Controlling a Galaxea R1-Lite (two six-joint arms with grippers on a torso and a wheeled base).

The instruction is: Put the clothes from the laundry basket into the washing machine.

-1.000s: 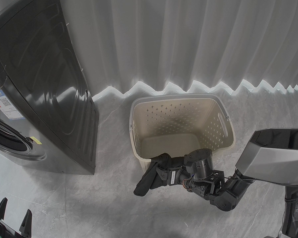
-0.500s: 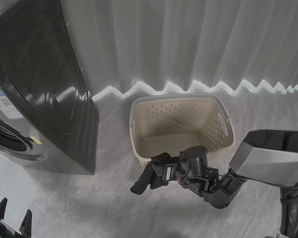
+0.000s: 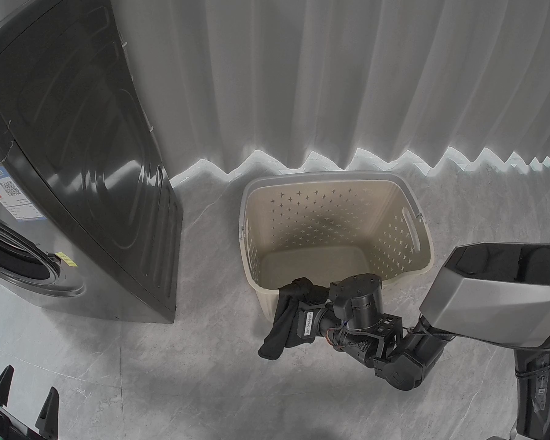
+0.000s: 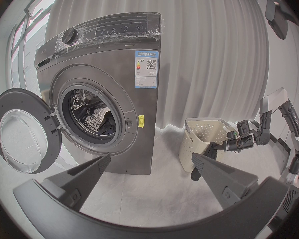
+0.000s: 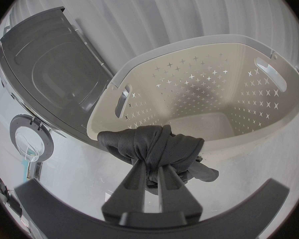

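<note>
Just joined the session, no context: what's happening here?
The right gripper is shut on a dark garment at the near rim of the laundry basket, with cloth hanging down outside it. The washing machine stands to the robot's left, door open, dark cloth already in its drum. The left gripper is open and holds nothing.

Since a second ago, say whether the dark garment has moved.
Yes: the dark garment swung toward the washing machine, then back beneath the laundry basket rim.
</note>
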